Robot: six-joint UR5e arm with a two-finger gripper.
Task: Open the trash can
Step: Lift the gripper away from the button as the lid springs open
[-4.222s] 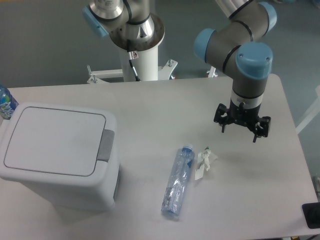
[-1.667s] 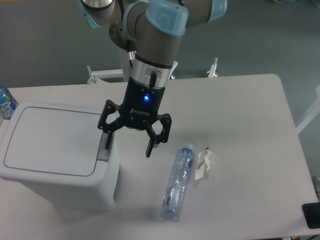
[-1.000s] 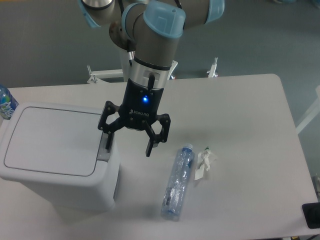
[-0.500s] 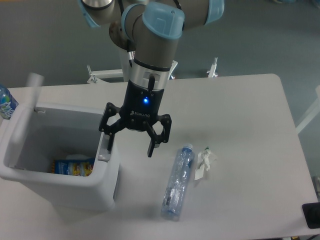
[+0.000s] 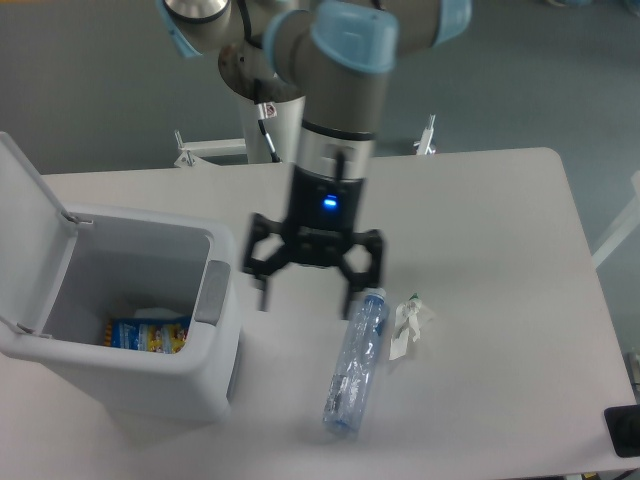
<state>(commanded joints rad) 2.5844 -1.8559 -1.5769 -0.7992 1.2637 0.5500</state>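
Trash can [image 5: 120, 330] sits at the table's [image 5: 480, 200] nine o'clock side, lid upright and interior exposed, so the task appears complete; end effector [image 5: 308, 290], fingers spread and grasping nothing, hovers beside the push tab [image 5: 211, 292].

Trash can [image 5: 130, 360]: large boxy light-grey plastic bin, rounded corners, by far the biggest item on the white table [image 5: 480, 220]; stands upright at the table's left front area. Lid [image 5: 30, 230]: flat, hinged at the can's far-left edge, swung up and standing open, tilted back away from the opening. Push-button tab [image 5: 212, 293]: darker grey, set in the rim's right edge. Interior exposed; a blue and yellow packet [image 5: 145, 334] and something white lie at the bottom.
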